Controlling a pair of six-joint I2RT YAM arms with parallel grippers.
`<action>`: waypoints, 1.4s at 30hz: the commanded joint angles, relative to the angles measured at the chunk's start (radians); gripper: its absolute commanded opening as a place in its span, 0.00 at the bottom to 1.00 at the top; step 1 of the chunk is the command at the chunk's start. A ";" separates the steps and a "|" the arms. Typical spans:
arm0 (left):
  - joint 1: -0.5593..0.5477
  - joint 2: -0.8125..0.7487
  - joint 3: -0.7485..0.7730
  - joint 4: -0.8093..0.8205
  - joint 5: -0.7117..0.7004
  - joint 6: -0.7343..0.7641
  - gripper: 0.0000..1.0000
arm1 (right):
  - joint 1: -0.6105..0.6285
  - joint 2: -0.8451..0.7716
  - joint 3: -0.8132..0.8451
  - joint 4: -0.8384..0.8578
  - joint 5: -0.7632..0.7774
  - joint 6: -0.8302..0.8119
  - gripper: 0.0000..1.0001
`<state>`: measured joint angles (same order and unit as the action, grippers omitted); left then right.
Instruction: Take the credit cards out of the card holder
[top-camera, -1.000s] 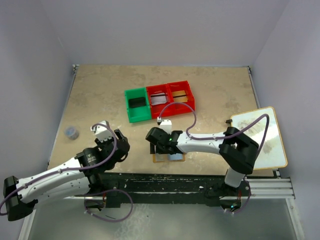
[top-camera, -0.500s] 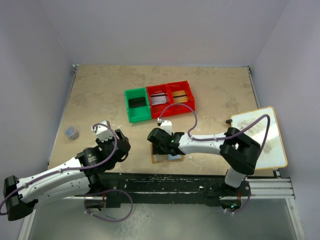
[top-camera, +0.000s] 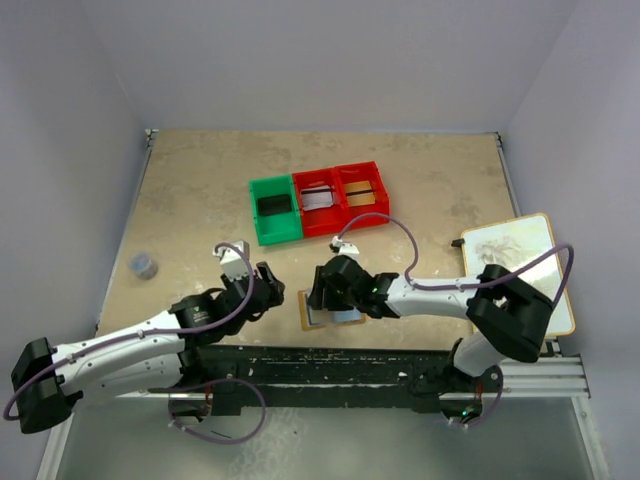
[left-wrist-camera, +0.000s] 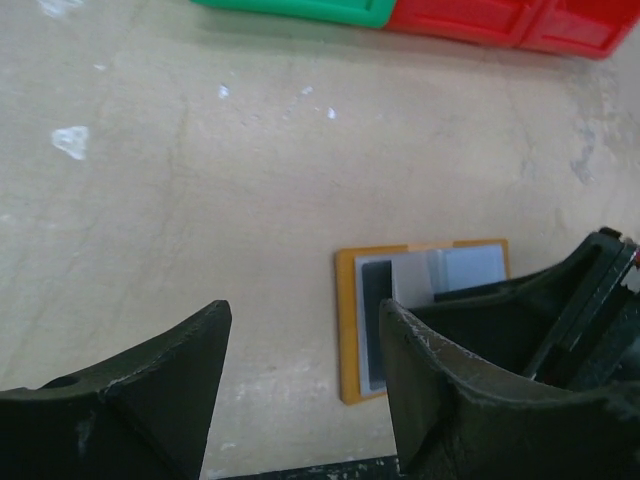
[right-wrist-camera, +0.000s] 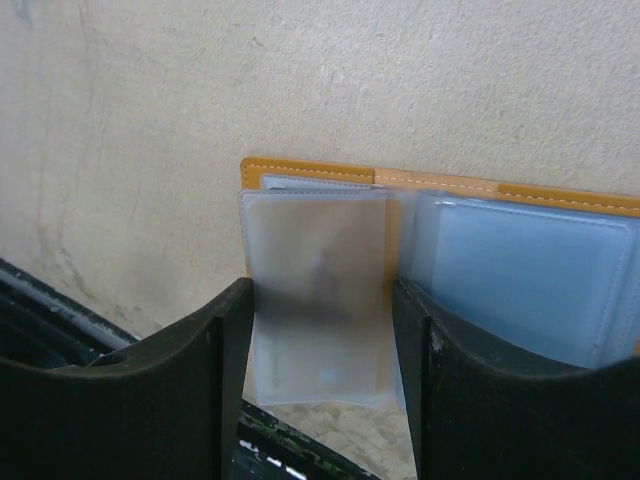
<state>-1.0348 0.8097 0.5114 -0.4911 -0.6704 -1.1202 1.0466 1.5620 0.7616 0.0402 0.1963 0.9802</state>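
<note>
Right end effector (right-wrist-camera: 320, 340) clamped on pale grey card (right-wrist-camera: 315, 260), one finger against each long edge, over left half of open card holder (right-wrist-camera: 520, 190) in wrist view. Card holder flat on bench (top-camera: 190, 190), lower centre of overhead view, below red bins (top-camera: 337, 190). Left end effector (left-wrist-camera: 302, 330) apart, empty, just left of card holder.

A mottled beige, stone-look counter (top-camera: 420, 190) fills the middle of the top view, and the wrist views show pale scuffs on it. Plain lavender-grey walls box it in: the back wall (top-camera: 320, 60) across the top of the frame, the left wall (top-camera: 60, 150) and the right wall (top-camera: 590, 100) down the sides. A black rail (top-camera: 300, 362) runs along the counter's near edge, meeting a silver metal bar (top-camera: 545, 375) at lower right. Below lies a dull grey surface (top-camera: 330, 445). The light is soft and even.
</note>
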 joint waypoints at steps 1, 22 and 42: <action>0.001 0.023 -0.055 0.289 0.201 0.064 0.58 | -0.054 -0.085 -0.100 0.175 -0.094 0.034 0.58; 0.000 0.390 -0.164 0.871 0.591 0.083 0.42 | -0.122 -0.140 -0.226 0.258 -0.131 0.106 0.60; -0.001 0.484 -0.121 0.707 0.459 0.124 0.13 | -0.140 -0.204 -0.250 0.249 -0.138 0.150 0.69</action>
<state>-1.0348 1.2869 0.3580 0.2146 -0.1982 -1.0279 0.9146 1.3754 0.5404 0.2790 0.0574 1.0901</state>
